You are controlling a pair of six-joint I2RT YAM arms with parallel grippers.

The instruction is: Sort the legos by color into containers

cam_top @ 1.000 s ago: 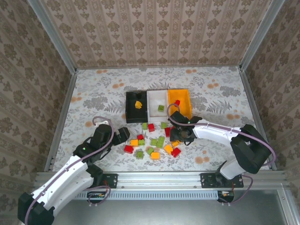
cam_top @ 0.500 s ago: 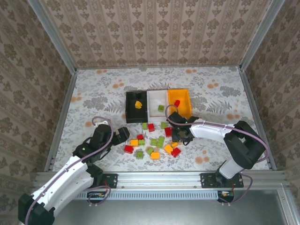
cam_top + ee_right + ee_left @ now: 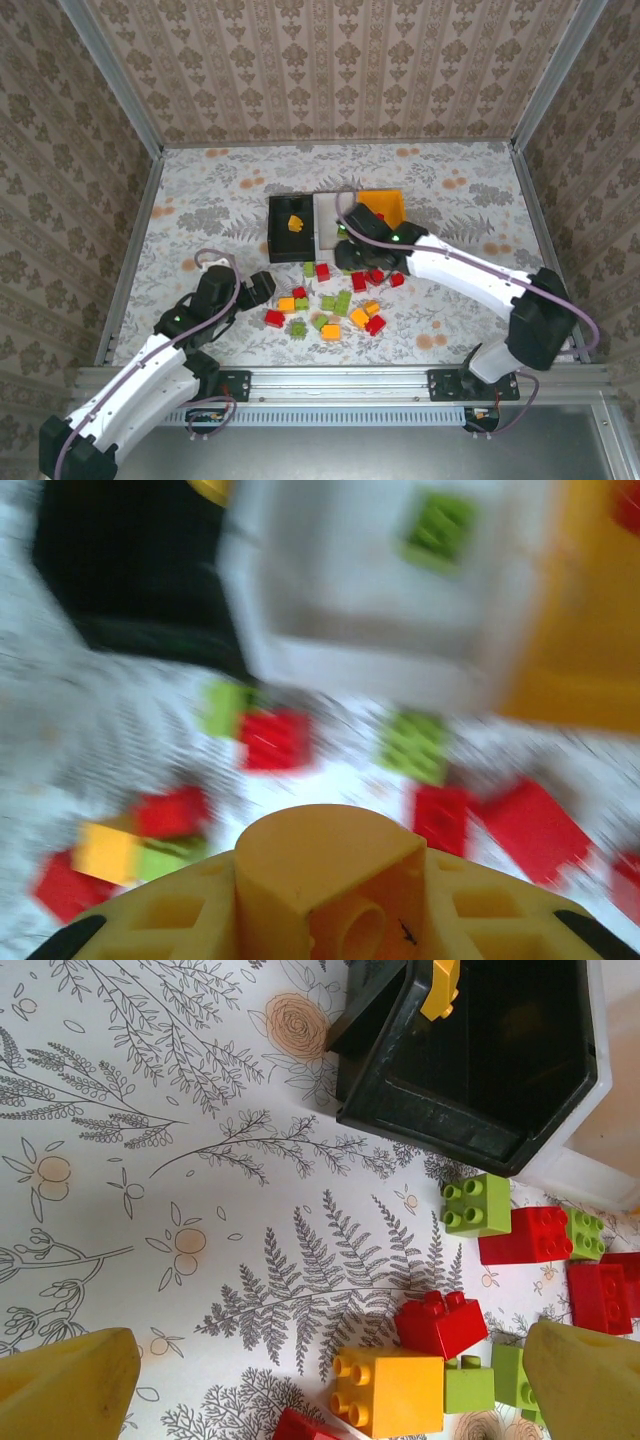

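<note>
Legos [image 3: 335,305] mostly lie loose before the containers [image 3: 290,256]; your right gripper [image 3: 348,251] has swung from them to the white bin [image 3: 330,211], perhaps delivering one (whether it is closed I cannot tell), left gripper [image 3: 262,288] wide open.

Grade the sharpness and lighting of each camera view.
Top external: sharp and evenly lit, no glare on the bricks. Left wrist: crisp on the black bin and the tablecloth print, though its yellow fingertips in the bottom corners look soft. Right wrist: heavy motion blur smears the white bin and the loose bricks.
</note>
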